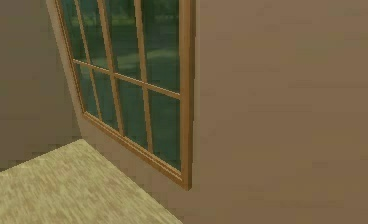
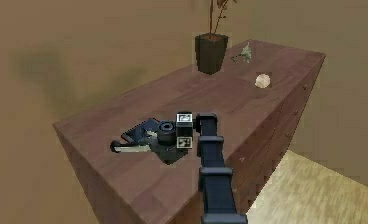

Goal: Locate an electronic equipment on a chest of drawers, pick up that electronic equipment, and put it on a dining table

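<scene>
Jaws near dark indistinct object point(image 2: 138, 136) on chest of drawers point(image 2: 247, 105), grasp cannot be told, plant point(image 2: 212, 52) cropped

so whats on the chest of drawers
On the chest of drawers: a potted plant, a small grey thing, a pale lump. The gripper hides anything beneath it.

Whether the tool point(image 2: 130, 142) holds anything cannot be told.

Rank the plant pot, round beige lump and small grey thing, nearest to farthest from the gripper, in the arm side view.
1. Plant pot, back side, and round beige lump, front side: too close to call.
2. Small grey thing, far end.
</scene>
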Motion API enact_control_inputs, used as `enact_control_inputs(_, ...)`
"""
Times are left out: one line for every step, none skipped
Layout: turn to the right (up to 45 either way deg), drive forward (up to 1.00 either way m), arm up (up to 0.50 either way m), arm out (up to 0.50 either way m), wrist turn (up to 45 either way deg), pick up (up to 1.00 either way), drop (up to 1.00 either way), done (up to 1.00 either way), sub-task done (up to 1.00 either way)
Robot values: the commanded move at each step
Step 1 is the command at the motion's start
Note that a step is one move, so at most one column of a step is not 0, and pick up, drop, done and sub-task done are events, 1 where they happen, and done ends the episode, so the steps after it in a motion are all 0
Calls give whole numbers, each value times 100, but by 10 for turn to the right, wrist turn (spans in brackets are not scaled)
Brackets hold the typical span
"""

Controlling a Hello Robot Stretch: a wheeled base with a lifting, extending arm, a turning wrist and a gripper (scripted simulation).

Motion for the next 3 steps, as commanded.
enact_control_inputs(0,0,10,0,0,0,0,0,0)
enact_control_inputs(0,0,2,0,0,0,0,0,0)
enact_control_inputs(0,0,0,0,-450,0,0,0,0)
